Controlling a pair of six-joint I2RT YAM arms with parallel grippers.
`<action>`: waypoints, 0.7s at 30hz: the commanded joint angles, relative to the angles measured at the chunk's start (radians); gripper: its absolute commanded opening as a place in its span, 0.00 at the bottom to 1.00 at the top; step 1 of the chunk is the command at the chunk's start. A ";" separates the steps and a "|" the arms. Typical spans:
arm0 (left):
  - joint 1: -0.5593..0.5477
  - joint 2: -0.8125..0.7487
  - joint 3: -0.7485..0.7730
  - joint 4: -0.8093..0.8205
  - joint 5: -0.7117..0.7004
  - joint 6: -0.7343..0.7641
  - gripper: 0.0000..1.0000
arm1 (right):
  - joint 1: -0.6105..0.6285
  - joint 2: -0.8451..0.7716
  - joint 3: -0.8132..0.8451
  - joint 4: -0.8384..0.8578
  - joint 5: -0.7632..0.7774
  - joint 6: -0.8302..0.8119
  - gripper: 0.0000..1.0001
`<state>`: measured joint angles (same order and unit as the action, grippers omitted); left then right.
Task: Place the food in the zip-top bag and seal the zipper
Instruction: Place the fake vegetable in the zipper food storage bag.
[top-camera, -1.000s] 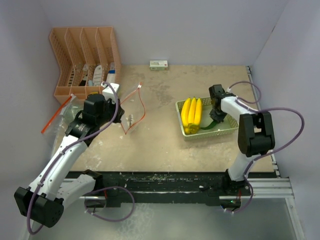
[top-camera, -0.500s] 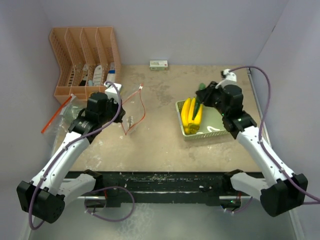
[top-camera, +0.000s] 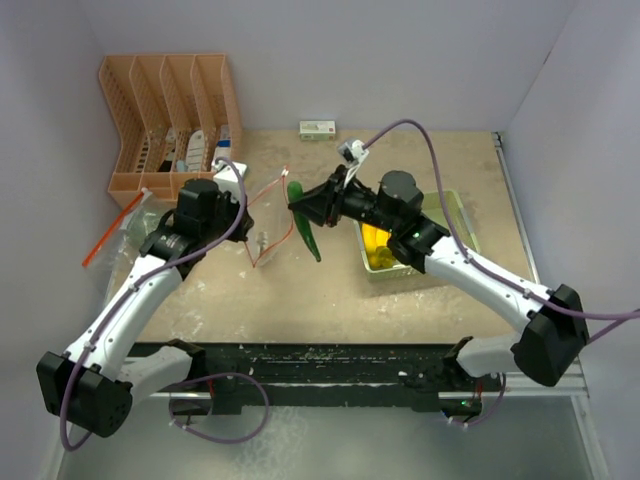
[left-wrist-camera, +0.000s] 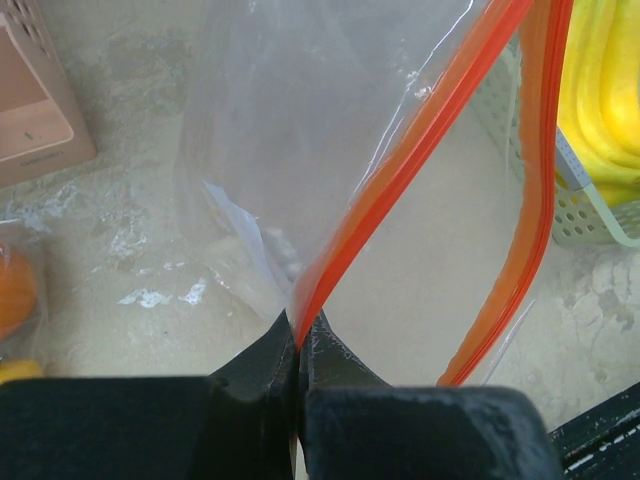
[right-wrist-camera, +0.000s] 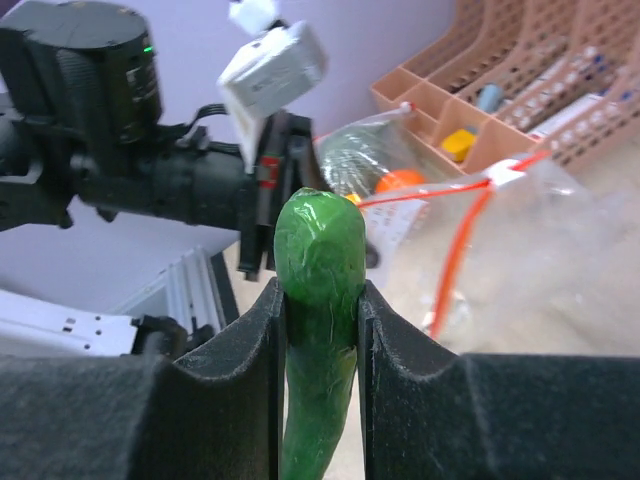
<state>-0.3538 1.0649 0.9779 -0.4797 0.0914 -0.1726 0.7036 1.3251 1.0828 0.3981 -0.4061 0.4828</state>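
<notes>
The clear zip-top bag (top-camera: 265, 222) with an orange-red zipper (left-wrist-camera: 400, 180) stands open on the table. My left gripper (left-wrist-camera: 296, 345) is shut on its near zipper strip and also shows in the top view (top-camera: 240, 200). My right gripper (right-wrist-camera: 320, 300) is shut on a long green food piece (right-wrist-camera: 318, 260). In the top view it holds this green piece (top-camera: 303, 228) in the air just right of the bag's mouth. The yellow bananas (top-camera: 373, 243) lie in the pale green tray (top-camera: 458, 215), partly hidden under my right arm. They also show in the left wrist view (left-wrist-camera: 600, 90).
An orange file rack (top-camera: 170, 120) stands at the back left. A second clear bag (top-camera: 120, 240) with an orange piece (left-wrist-camera: 15, 295) inside lies at the left edge. A small box (top-camera: 318, 129) sits by the back wall.
My right arm swung left from the tray with the green piece, from over the tray to beside the bag's mouth. My left gripper kept its hold on the bag.
</notes>
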 joint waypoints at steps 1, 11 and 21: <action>0.004 0.016 0.050 0.039 0.057 -0.007 0.00 | 0.072 -0.003 0.011 0.227 0.089 0.040 0.00; 0.004 0.028 0.072 0.053 0.128 -0.039 0.00 | 0.204 0.149 -0.024 0.520 0.700 -0.032 0.00; 0.004 0.004 0.074 0.033 0.114 -0.030 0.00 | 0.289 0.332 0.021 0.687 1.020 -0.269 0.00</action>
<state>-0.3538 1.1007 1.0103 -0.4778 0.1978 -0.1989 0.9588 1.6543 1.0714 0.9260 0.4210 0.3470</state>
